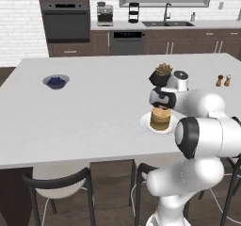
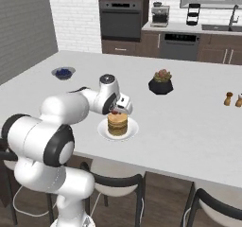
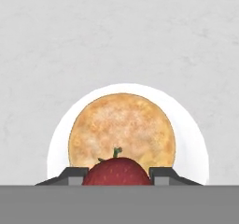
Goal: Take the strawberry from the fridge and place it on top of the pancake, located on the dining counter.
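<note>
A red strawberry point(image 3: 117, 171) with a green stalk sits between my two dark fingertips in the hand view, my gripper point(image 3: 119, 175) shut on it. Right below it lies the pancake point(image 3: 122, 130), a golden-brown round stack on a white plate point(image 3: 196, 148). From the left base view the gripper point(image 1: 160, 107) hangs just above the pancake stack point(image 1: 160, 119) near the front edge of the white dining counter point(image 1: 84, 112). The right base view shows the gripper point(image 2: 116, 110), a speck of red strawberry point(image 2: 115, 111) and the pancake point(image 2: 117, 124) under it. The fridge is out of view.
A bowl of blueberries point(image 1: 56, 82) stands at the counter's left. A dark pot with a plant point(image 1: 161, 74) is just behind the gripper, and salt and pepper shakers point(image 1: 223, 80) stand to the right. Stools point(image 1: 61, 185) are tucked under the front edge.
</note>
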### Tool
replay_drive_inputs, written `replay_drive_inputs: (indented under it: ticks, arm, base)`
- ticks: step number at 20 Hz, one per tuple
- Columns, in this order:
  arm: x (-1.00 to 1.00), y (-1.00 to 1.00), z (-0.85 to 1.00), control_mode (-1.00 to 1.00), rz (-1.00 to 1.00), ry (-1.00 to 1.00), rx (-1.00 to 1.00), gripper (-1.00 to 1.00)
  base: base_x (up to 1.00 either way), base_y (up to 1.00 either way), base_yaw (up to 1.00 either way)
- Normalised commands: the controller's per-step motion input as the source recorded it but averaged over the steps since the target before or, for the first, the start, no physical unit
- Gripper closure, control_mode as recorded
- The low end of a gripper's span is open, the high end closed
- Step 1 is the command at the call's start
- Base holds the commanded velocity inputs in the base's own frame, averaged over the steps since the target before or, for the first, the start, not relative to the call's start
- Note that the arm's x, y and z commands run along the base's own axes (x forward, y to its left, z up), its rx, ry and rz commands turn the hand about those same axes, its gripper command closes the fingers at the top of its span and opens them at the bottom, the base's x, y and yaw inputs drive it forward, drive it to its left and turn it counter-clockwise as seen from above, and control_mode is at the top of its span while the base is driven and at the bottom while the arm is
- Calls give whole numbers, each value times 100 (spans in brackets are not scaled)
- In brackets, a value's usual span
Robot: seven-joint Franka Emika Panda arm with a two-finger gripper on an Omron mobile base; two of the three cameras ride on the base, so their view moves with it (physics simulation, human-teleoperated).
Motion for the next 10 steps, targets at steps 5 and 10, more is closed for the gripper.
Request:
replay_drive_inputs:
  ticks: [5, 10]
  arm:
    - [18, 0, -17, -100, 0, 0, 0, 100]
    - [9, -1, -13, -100, 0, 0, 0, 100]
  base:
    - [0, 0, 0]
    - [0, 0, 0]
